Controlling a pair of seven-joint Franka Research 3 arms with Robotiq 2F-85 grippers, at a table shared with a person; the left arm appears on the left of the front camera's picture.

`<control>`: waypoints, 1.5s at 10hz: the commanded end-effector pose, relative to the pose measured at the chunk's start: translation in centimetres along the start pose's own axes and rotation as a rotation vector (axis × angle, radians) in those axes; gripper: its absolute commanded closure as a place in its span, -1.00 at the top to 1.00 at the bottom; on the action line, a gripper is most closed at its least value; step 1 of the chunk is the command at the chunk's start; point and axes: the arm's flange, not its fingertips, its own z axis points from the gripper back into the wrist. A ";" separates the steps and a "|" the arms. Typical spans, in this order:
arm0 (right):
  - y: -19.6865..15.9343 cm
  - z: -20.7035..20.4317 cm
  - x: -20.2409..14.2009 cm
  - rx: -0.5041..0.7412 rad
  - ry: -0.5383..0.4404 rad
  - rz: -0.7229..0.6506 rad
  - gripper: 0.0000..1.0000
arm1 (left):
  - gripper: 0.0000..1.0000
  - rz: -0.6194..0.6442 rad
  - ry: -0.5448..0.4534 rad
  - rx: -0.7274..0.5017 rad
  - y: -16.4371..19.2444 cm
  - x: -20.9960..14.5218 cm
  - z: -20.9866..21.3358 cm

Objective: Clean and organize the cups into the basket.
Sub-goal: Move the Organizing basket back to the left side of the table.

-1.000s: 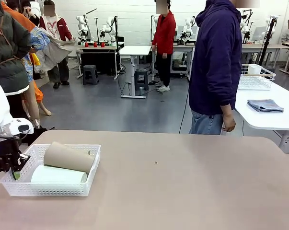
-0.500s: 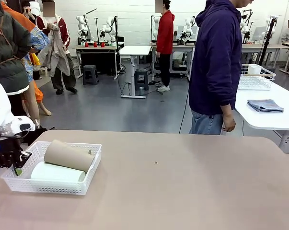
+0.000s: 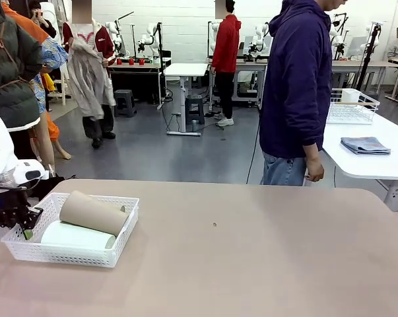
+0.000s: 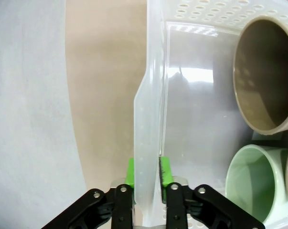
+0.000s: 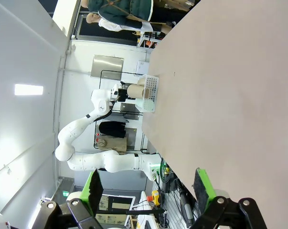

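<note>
The white mesh basket (image 3: 66, 254) sits at the table's left end. Both cups lie on their sides in it: the brown-tan cup (image 3: 93, 214) rests partly on the pale mint cup (image 3: 76, 236). My left gripper (image 3: 24, 231) is at the basket's left end. In the left wrist view my left gripper (image 4: 147, 172) has its green pads pressed on both sides of the basket's wall (image 4: 148, 95), with the open mouths of the brown cup (image 4: 265, 71) and mint cup (image 4: 251, 183) to the right. My right gripper (image 5: 148, 186) is open and holds nothing, above the bare tabletop.
A person in a dark purple hoodie (image 3: 298, 92) stands at the far side, arm hanging down. Behind at the right, a white table carries a wire basket (image 3: 354, 105) and a folded cloth (image 3: 365, 145). The tan tabletop (image 3: 251, 264) stretches to the right of the basket.
The basket with both cups has shifted slightly away from the front edge, carried by my left gripper, which has risen a little. The right gripper has not moved.
</note>
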 end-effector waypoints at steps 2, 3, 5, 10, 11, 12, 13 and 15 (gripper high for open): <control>0.2 -0.3 -0.1 -0.010 -0.005 0.003 1.00 | 1.00 -0.025 -0.028 0.004 0.6 -0.4 0.2; 0.2 -0.3 -0.1 -0.010 -0.005 0.003 1.00 | 1.00 -0.027 -0.028 0.006 0.7 -0.4 0.3; 0.2 -0.3 -0.1 -0.010 -0.005 0.003 1.00 | 1.00 -0.027 -0.027 0.006 0.6 -0.5 0.4; 0.2 -0.3 -0.1 -0.010 -0.005 0.003 1.00 | 1.00 0.038 -0.040 0.013 0.6 -1.2 1.8; 0.2 -0.3 -0.1 -0.010 -0.005 0.003 1.00 | 1.00 0.086 -0.114 0.013 1.0 -2.7 5.9; 0.2 -0.3 -0.1 -0.010 -0.005 0.003 1.00 | 1.00 0.103 -0.186 0.009 0.9 -4.9 10.2; 0.2 -0.3 -0.1 -0.010 -0.005 0.003 1.00 | 1.00 0.103 -0.221 0.010 0.4 -7.0 13.6; 0.2 -0.3 -0.1 -0.010 -0.005 0.003 1.00 | 1.00 0.085 -0.235 0.017 -0.7 -10.4 17.3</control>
